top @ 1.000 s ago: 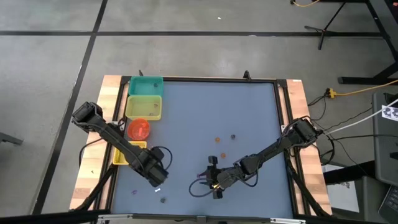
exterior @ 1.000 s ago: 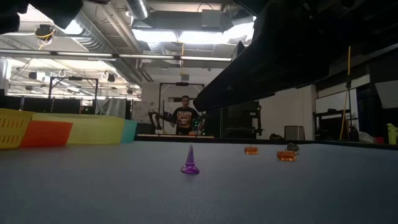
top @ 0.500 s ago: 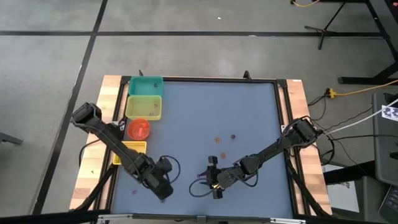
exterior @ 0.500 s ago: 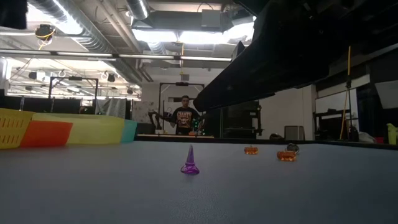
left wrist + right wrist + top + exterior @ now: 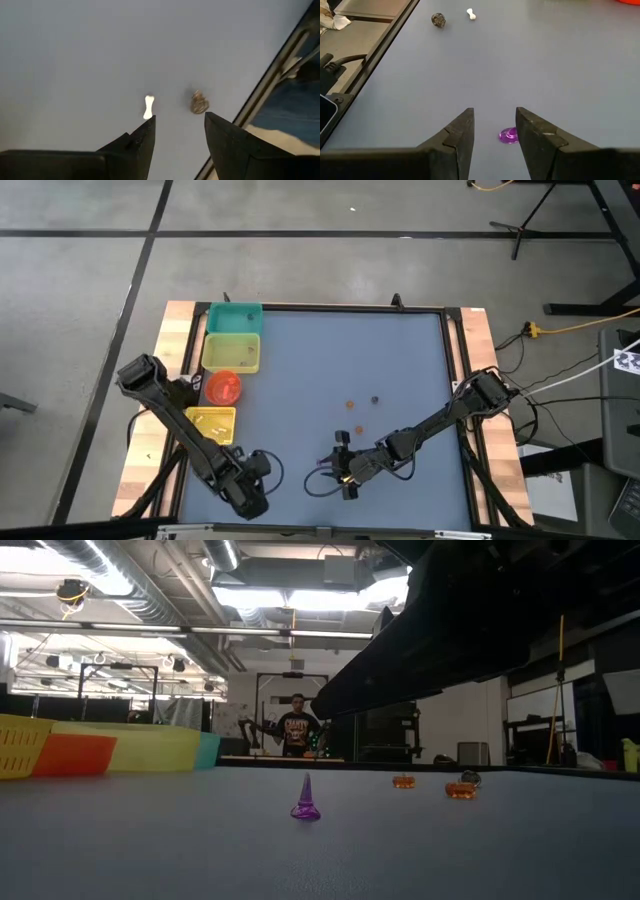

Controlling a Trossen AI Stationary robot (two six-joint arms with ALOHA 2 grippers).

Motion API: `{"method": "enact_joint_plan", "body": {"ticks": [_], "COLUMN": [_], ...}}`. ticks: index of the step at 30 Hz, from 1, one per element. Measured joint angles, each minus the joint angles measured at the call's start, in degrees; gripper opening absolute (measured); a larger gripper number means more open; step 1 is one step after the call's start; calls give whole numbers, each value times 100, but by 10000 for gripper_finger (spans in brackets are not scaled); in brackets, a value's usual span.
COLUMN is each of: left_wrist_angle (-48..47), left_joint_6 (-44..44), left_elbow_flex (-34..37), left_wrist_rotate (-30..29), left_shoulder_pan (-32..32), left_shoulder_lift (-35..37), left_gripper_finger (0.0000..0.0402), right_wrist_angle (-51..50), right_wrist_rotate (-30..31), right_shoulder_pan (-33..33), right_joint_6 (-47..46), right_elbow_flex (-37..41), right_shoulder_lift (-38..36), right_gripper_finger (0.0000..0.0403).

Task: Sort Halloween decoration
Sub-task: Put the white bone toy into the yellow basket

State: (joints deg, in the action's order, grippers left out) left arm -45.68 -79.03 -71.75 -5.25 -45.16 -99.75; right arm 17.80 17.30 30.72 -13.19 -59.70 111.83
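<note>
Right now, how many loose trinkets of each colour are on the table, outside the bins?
Orange trinkets: 2
Purple cone: 1
White bone: 1
Dark trinkets: 2
Total in view: 6

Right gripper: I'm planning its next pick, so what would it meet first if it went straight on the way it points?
Probably the purple cone trinket, sitting just ahead of the open right gripper, between its fingers. Depth is hard to judge.
</note>
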Motion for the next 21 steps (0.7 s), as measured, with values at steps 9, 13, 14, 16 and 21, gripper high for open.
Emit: {"method": "enact_joint_plan", "body": {"ticks": [9,13,14,16,21], "left_wrist_angle": [-16,-17,-22,-26,-42], "left_joint_6": [14,158,196,282,315], "left_elbow_flex": [2,1,2,1,0], "left_wrist_rotate": [21,21,12,-11,-45], "left_shoulder_pan": [-143,-143,-143,-143,-143], "left_shoulder_lift": [-454,-544,-550,-568,-606], "left_gripper_finger": [153,153,153,153,153], "right_wrist_angle": [-2,-2,-2,-2,-3], "right_wrist_rotate": [0,-1,-1,-2,-2], "right_shoulder_pan": [0,0,0,0,0], "right_joint_6": [0,0,0,0,0], "right_elbow_flex": [0,0,0,0,0], "right_shoulder_lift": [0,0,0,0,0], "right_gripper_finger": [144,144,144,144,144]}}
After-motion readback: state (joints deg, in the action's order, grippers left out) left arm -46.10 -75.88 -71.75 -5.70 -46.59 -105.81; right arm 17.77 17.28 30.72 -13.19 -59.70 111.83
